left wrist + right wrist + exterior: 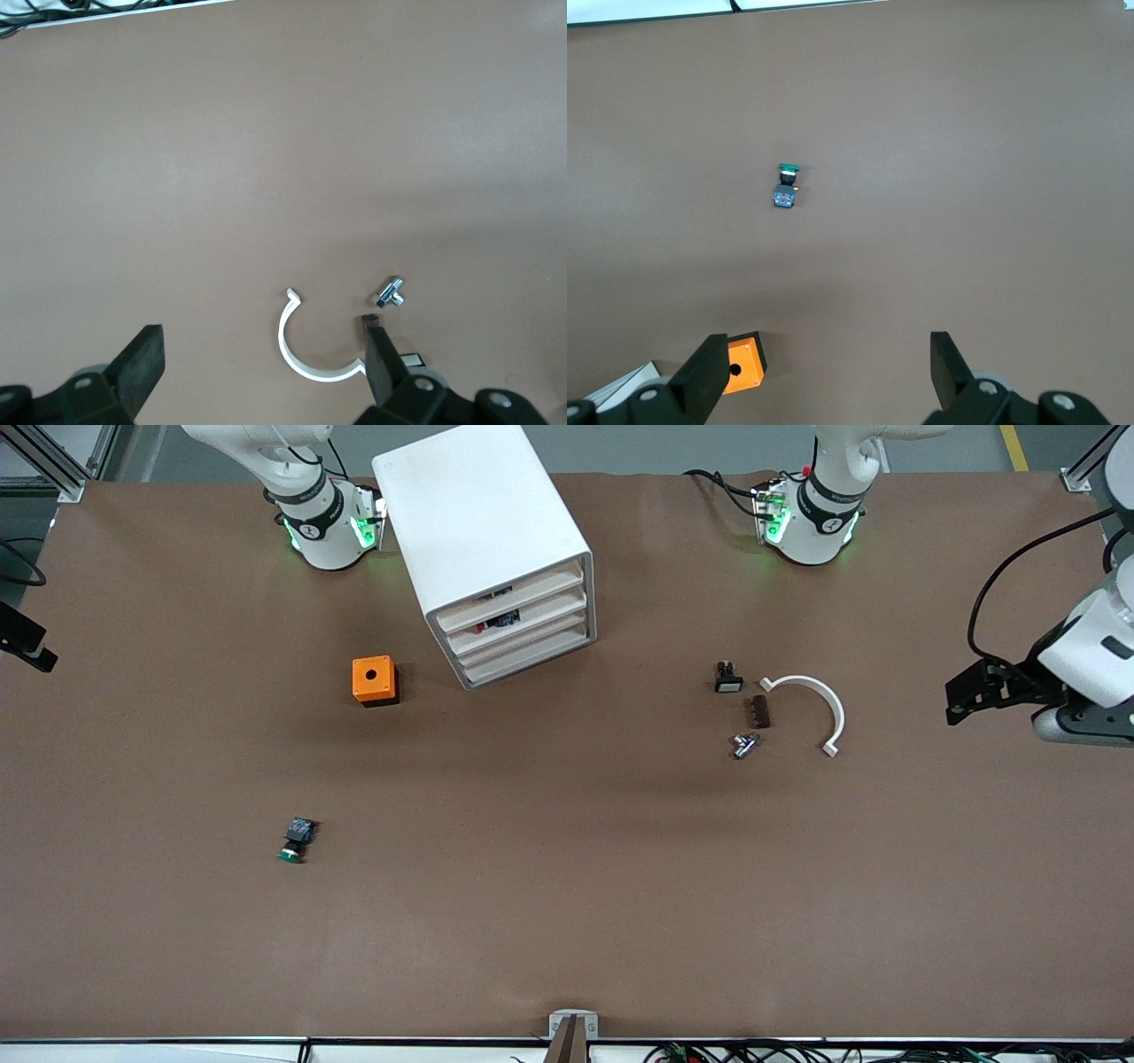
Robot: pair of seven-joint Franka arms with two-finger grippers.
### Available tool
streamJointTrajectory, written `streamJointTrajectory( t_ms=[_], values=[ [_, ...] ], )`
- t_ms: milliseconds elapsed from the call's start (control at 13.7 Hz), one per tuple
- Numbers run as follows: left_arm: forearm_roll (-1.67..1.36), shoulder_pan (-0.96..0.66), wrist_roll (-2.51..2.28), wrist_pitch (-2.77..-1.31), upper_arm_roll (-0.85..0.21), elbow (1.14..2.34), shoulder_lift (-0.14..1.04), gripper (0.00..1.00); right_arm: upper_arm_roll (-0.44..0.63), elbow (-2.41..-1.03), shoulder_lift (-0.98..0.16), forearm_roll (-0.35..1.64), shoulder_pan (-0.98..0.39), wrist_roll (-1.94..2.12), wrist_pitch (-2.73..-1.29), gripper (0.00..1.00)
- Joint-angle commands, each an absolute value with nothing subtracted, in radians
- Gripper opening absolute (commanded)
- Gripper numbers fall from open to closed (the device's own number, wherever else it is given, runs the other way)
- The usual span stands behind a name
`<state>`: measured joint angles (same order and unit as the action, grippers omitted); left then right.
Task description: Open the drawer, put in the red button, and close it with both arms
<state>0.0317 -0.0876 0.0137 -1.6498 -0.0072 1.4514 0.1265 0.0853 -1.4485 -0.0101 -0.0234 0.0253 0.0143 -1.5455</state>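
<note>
The white cabinet [483, 514] stands on the table between the two arm bases. Its second drawer [532, 615] sits pushed in, level with the other three fronts. A small red and dark blue thing, the red button [494, 623], shows inside it through the gap above the front. My left gripper [263, 341] is open and empty, high over the table at the left arm's end [966, 695]. My right gripper [826, 347] is open and empty, high over the table beside the orange box; its own arm end is cut off in the front view.
An orange box with a hole [374, 680] [742, 363] lies beside the cabinet. A green-capped button [297, 840] [785, 186] lies nearer the front camera. A white C-shaped clamp [811, 707] [306, 350], a metal fitting [744, 745] [390, 292], a brown piece [760, 711] and a black switch [728, 677] lie toward the left arm's end.
</note>
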Motion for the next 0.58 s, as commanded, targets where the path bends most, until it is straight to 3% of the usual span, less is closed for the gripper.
streamJointTrajectory(
  t_ms=[0,510],
  values=[
    [0.031,-0.071,-0.071,-1.612,-0.024,1.479,0.065,1.00,0.081,-1.436,-0.011,-0.032,0.029,0.014,-1.536,1.00],
    [0.028,-0.087,-0.141,-1.529,-0.041,1.440,0.064,1.00,0.081,-1.436,-0.011,-0.032,0.029,0.014,-1.536,1.00]
  ],
)
